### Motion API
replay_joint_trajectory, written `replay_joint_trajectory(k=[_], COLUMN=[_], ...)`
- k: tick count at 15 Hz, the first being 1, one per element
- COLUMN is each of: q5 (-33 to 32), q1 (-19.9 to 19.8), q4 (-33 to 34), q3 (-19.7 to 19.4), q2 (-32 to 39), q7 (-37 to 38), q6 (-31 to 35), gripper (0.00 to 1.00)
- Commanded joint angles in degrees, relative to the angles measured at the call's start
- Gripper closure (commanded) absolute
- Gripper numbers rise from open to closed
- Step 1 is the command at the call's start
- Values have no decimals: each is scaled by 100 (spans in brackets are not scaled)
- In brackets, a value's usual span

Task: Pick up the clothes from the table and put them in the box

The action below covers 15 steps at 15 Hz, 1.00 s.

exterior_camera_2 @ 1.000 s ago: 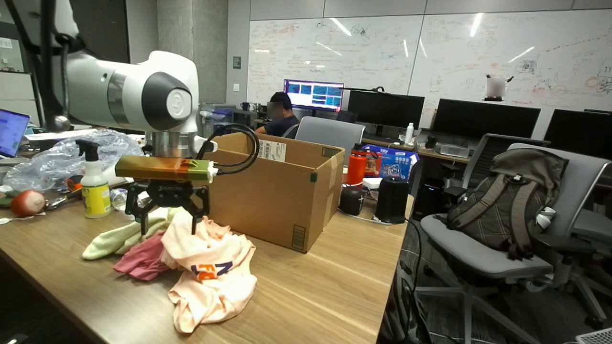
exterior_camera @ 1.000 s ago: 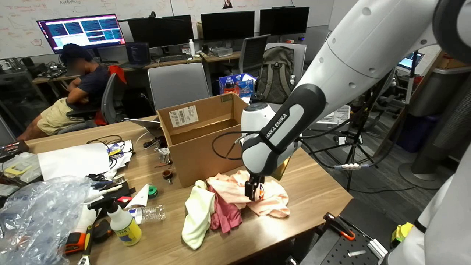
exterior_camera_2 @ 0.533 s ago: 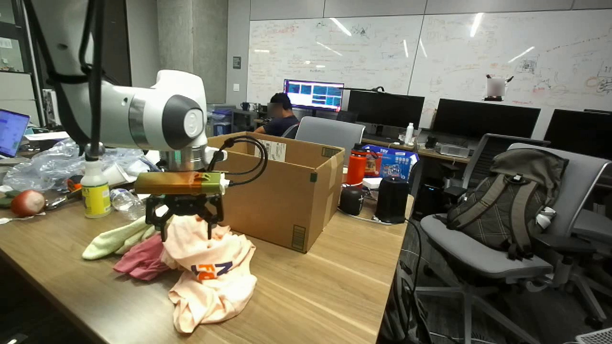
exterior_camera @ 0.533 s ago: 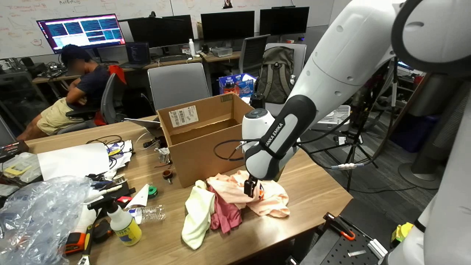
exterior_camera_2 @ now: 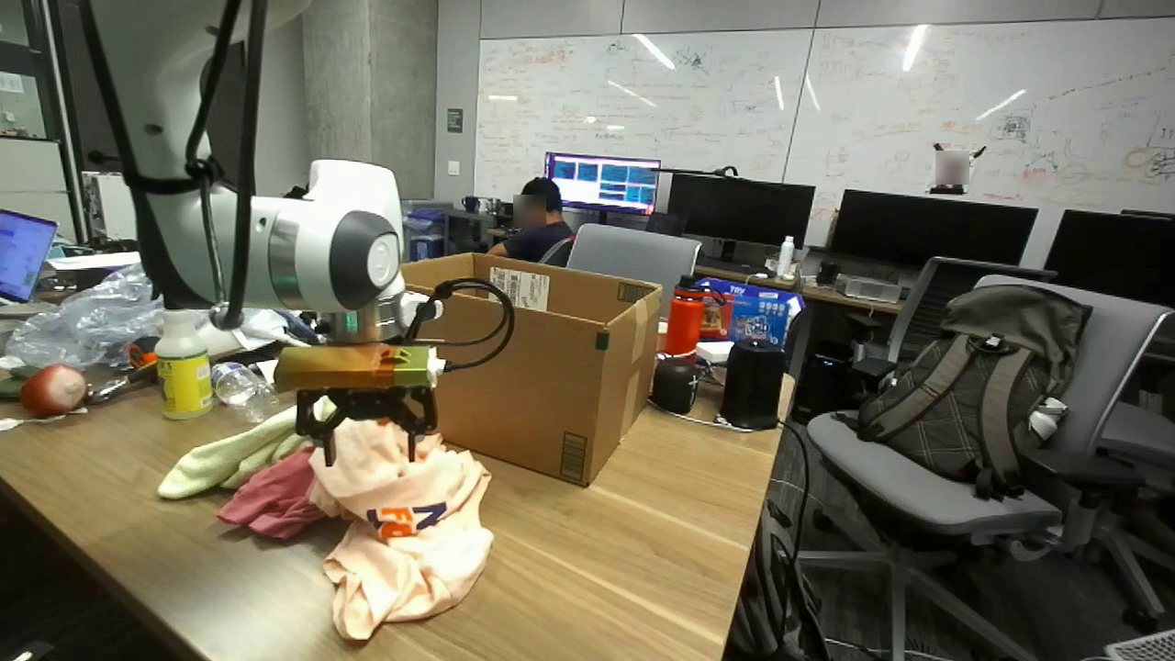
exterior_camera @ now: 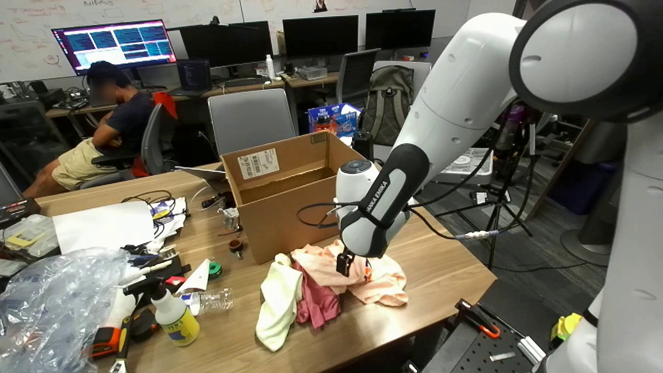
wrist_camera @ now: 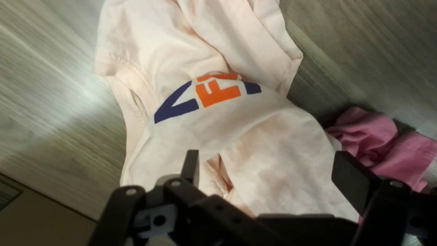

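Your tool (exterior_camera_2: 370, 457) is released: its jaws stand wide over the peach garment (exterior_camera_2: 413, 551), gripping no cloth, though whether the tips touch the fabric you cannot tell. The three garments lie on the surface (exterior_camera_2: 624, 569) between the box (exterior_camera_2: 523, 395) and the edge on the side of the arm (exterior_camera: 450, 103). The peach one is nearest the surface's corner away from the spray bottle (exterior_camera: 176, 318); the pink garment (exterior_camera: 314, 300) is partly under it, and the yellow-green garment (exterior_camera: 279, 303) lies against the pink.

Judging by the jaws' place, your step is the pinch on the peach garment. In the wrist view they straddle a slit-like fold; aim to bunch that loose cloth rather than the smoother printed part. Lower straight and slowly, letting the tips sink into the fabric without driving them into the surface. One jaw shows close to the pink garment there, so ease away from it if you want a single item. Take a deep bite, since a shallow one on soft cloth may slip. Then raise the hanging end above the box's rim before you cross, and mind the cable loop (exterior_camera_2: 510, 321), which could brush the cardboard wall.
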Motion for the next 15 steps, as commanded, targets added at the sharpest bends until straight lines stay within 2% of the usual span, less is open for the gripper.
replay_joint_trajectory(k=[1, 7, 15], q5=[-251, -473, -433], q1=[125, 252, 263], q4=[175, 322, 451], q3=[-176, -444, -495], q2=[280, 695, 1069], q7=[293, 505, 552], q6=[221, 367, 349], gripper=[0, 0, 0])
